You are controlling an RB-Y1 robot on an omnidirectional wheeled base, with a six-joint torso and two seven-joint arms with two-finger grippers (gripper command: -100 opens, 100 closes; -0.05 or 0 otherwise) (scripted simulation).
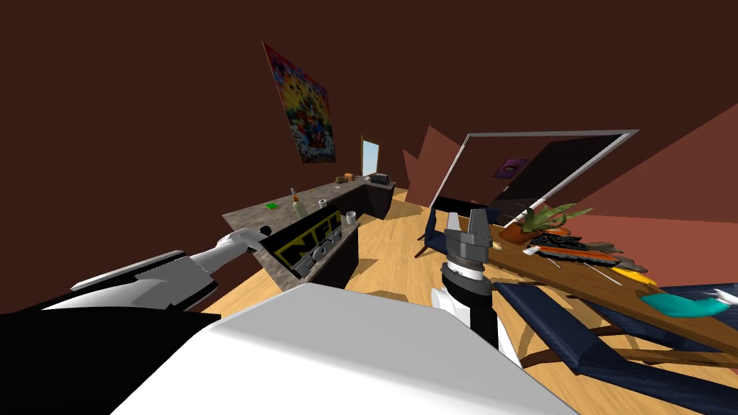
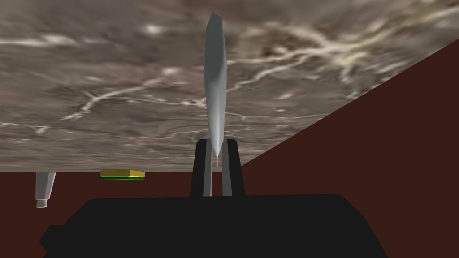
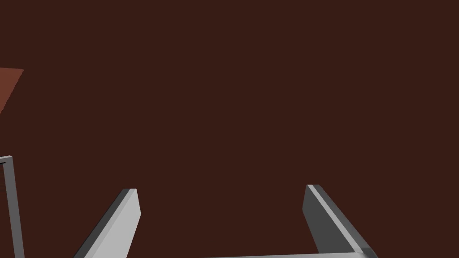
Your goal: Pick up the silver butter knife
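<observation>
The grasp looks made, so the lift is the step in hand; the left end effector (image 2: 217, 148), left of centre in the head view at the marbled worktop (image 2: 112, 89), is closed narrow on the silver knife (image 2: 215, 80), whose blade rises from between its fingers; next comes a steady raise clear of the worktop; the right end effector (image 3: 220, 188) stands wide and empty

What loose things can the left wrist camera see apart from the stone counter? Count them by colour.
Silver: 1, the butter knife, clamped in the left tool
Yellow and green: 1, a flat pad
Light grey: 1, a bottle
Total: 3
</observation>
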